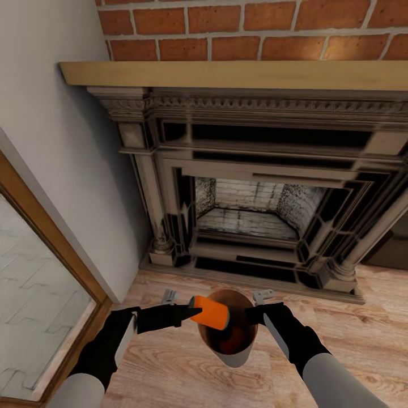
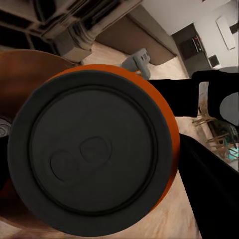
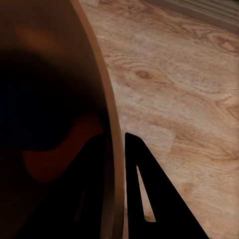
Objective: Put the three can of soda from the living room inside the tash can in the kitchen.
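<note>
Our left gripper [image 1: 192, 310] clamps an orange soda can [image 1: 209, 313] over the bin [image 1: 233, 357]; right gripper [image 1: 253, 313] apparently pinches its rim. Tilted release could bounce out.

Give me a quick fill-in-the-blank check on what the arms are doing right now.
1. The left gripper holds an ____ soda can over the bin.
2. The right gripper grips the bin's ____.
3. The robot faces a ____ under a brick wall.

Missing words: orange; rim; fireplace
</note>
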Controlling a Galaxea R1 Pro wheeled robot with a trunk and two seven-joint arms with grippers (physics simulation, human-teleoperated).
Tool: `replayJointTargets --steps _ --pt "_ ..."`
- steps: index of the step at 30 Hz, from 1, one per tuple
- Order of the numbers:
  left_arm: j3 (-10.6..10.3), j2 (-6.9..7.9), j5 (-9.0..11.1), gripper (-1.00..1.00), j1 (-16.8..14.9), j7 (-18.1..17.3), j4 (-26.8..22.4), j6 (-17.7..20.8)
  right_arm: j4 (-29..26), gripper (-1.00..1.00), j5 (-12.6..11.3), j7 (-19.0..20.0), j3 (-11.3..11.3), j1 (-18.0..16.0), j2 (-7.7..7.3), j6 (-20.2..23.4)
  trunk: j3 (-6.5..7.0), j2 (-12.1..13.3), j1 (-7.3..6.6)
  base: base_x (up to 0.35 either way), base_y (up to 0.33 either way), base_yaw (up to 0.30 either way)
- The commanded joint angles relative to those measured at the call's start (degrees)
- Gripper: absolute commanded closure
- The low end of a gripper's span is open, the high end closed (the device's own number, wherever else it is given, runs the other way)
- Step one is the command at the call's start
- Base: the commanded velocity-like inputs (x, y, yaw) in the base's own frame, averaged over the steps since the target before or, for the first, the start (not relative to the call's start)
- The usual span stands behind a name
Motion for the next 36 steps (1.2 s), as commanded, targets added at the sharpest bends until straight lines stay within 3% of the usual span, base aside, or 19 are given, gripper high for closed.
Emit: replayJointTargets --steps 1,5,13,20,24,36 --pt "-0.16 0.00 0.00 1.00 0.00 0.56 0.00 -0.07 -0.02 1.00 -0.53 0.32 -0.03 -0.02 0.01 -0.03 0.01 0.00 0.00 0.000 0.000 0.000" --pt "-1.21 -0.01 0.02 1.00 0.00 2.81 0.73 -0.11 -0.02 1.00 -0.53 0.32 -0.03 -0.02 0.00 -0.07 0.01 0.00 0.00 0.000 0.000 0.000" --pt "-1.51 -0.05 0.03 1.00 0.00 3.85 2.18 -0.15 0.03 1.00 -0.53 0.32 -0.03 -0.02 0.00 -0.02 0.01 0.00 0.00 0.000 0.000 0.000" --pt "-1.81 -1.16 0.03 1.00 0.00 4.14 2.54 -0.16 0.15 1.00 -0.53 0.32 -0.03 -0.02 -0.02 -0.05 0.01 0.00 0.00 0.000 0.000 0.000" --pt "-3.28 -1.79 0.03 1.00 0.00 6.62 2.55 -0.16 0.15 1.00 -0.53 0.32 -0.03 -0.02 -0.01 -0.06 0.01 0.00 0.00 0.000 0.000 0.000" --pt "-4.25 -2.16 0.03 1.00 0.00 7.73 2.49 -0.16 0.46 1.00 -0.53 0.32 -0.03 -0.02 -0.03 -0.02 0.01 0.00 0.00 0.000 0.000 0.000"
